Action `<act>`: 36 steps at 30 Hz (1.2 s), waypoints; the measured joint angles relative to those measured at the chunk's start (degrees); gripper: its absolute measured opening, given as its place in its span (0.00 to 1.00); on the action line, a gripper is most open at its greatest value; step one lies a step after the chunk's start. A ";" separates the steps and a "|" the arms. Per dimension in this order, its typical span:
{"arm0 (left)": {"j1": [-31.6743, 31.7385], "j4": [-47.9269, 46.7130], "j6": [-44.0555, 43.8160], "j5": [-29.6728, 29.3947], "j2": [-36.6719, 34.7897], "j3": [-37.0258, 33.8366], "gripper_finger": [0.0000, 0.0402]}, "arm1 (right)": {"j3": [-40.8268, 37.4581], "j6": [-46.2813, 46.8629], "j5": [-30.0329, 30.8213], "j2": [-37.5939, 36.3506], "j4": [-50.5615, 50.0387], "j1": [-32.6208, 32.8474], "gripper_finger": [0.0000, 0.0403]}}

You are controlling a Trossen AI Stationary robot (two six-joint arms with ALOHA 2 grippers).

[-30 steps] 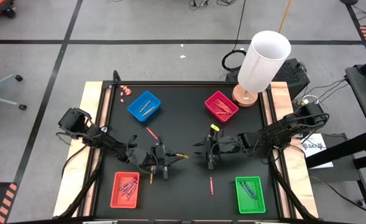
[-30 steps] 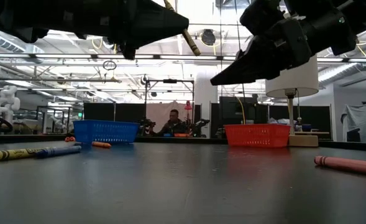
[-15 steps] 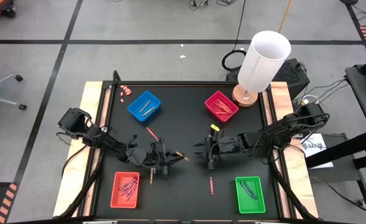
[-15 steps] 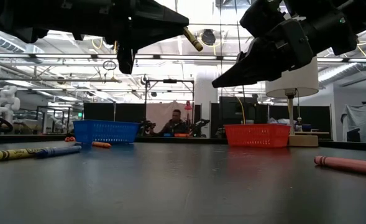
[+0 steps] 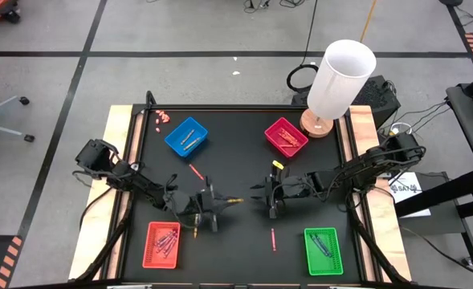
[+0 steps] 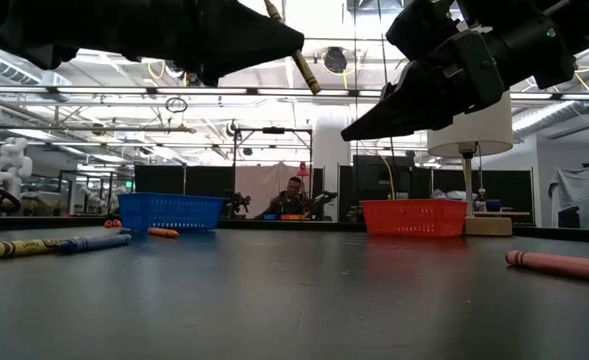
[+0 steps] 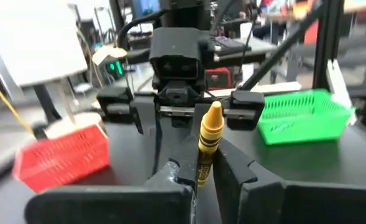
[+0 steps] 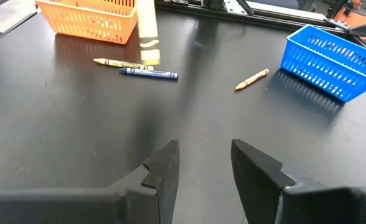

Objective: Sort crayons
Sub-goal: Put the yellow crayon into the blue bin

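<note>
Left gripper [image 5: 220, 202] clamped on a yellow crayon [image 7: 209, 142], raised off the black table [image 5: 236, 172] near its middle, well short of the magenta tray [image 5: 285, 136]. Crayon pinched at its lower end so the tip juts free past the fingers [image 7: 170, 177], probably to let it drop cleanly into a tray. Right gripper [image 5: 259, 193] just across from the left one, jaws apart and empty, likely waiting clear of the carry or for a handover. More crayons loose on the table: a pink one [image 5: 273, 238] between the red tray [image 5: 162, 244] and green tray [image 5: 324, 250], a red one [image 5: 196, 171] between the blue tray [image 5: 186, 136] and the left gripper. Others already lying in the trays, each group apart, so sorting looks well under way.
</note>
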 joint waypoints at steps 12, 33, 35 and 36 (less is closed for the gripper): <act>0.00 -1.84 13.88 -0.25 0.00 0.00 0.07 | 0.00 -0.02 -0.02 0.00 0.02 0.01 0.32; 1.13 -4.57 4.76 -12.81 -3.28 0.00 0.07 | 0.00 -0.03 -0.04 0.00 0.01 0.01 0.32; 1.70 -6.98 4.77 -16.22 -5.25 0.00 0.07 | 0.00 -0.11 -0.03 0.00 -0.05 0.01 0.32; 2.03 -8.74 4.77 -17.93 -6.47 0.00 0.07 | 0.00 -0.14 -0.03 0.00 -0.15 0.00 0.32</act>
